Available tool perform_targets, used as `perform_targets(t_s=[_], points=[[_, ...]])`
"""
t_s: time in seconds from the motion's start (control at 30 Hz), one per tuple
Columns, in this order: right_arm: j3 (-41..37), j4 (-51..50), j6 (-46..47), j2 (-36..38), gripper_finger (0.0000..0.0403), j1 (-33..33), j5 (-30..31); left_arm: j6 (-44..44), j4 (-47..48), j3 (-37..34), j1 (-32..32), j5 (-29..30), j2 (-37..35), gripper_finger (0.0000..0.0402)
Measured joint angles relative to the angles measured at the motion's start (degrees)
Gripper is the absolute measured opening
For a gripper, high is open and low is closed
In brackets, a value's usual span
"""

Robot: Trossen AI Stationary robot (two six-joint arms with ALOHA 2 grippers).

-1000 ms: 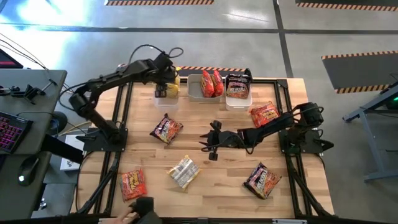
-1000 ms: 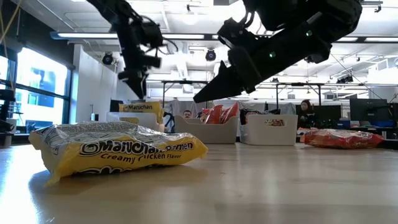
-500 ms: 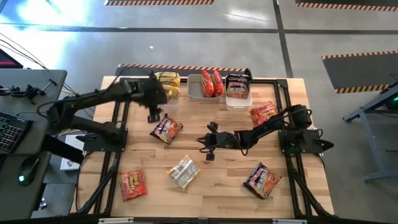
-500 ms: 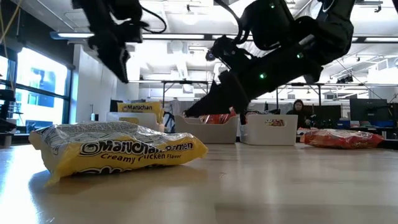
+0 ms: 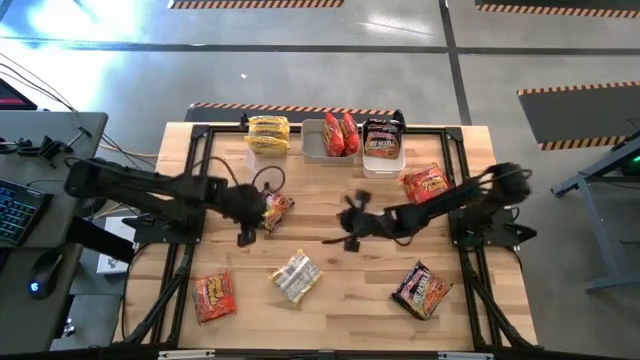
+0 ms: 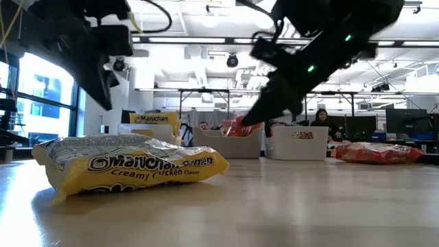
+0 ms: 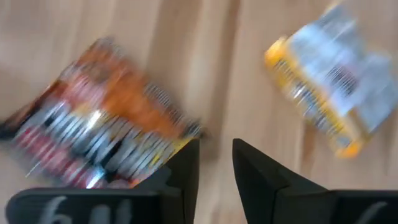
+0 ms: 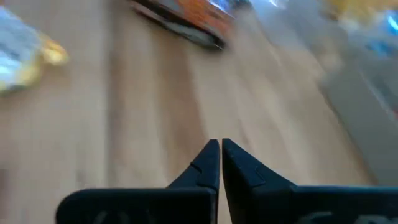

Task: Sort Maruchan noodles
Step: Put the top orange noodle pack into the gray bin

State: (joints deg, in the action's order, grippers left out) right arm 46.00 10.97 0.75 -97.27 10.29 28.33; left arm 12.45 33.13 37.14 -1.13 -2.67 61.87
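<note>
From above, the left gripper [image 5: 247,215] hangs beside a crinkly dark noodle packet [image 5: 272,207] on the wooden table [image 5: 340,290]. Left wrist: fingers narrowly apart, empty. Right wrist: right gripper [image 8: 220,157] pinched closed over bare planks.

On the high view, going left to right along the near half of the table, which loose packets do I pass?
Red-orange crinkly packet → yellow-and-silver crinkly packet → dark packet with red-orange print.
</note>
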Motion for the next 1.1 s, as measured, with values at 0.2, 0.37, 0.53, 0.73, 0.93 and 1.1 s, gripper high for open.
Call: perform_targets(t_s=[0.2,0.37,0.53,0.73,0.93,1.1], points=[[0.0,-36.6,26.6,14.8,0.0000,1.9,10.9,1.1,-33.9,-11.1,-4.3,-2.9,1.6,0.0060],[0.0,-68.0,60.9,21.6,0.0000,-3.0,15.1,2.6,-56.0,-18.0,-4.3,-3.0,4.4,0.0029],[0.0,-80.9,72.1,21.4,0.0000,-10.3,13.4,2.5,-63.9,-19.5,-4.7,-2.1,7.3,0.0006],[0.0,-79.1,68.0,19.1,0.0000,-16.8,11.7,2.5,-65.2,-19.5,-6.0,-1.2,9.1,0.0001],[-4.0,-75.1,67.3,17.2,0.0000,-20.1,10.4,2.4,-65.9,-19.4,-8.3,1.8,8.7,0.0001],[-11.2,-67.0,70.4,19.8,0.0000,-19.9,9.0,1.8,-65.7,-19.4,-9.1,2.3,8.7,0.0001]])
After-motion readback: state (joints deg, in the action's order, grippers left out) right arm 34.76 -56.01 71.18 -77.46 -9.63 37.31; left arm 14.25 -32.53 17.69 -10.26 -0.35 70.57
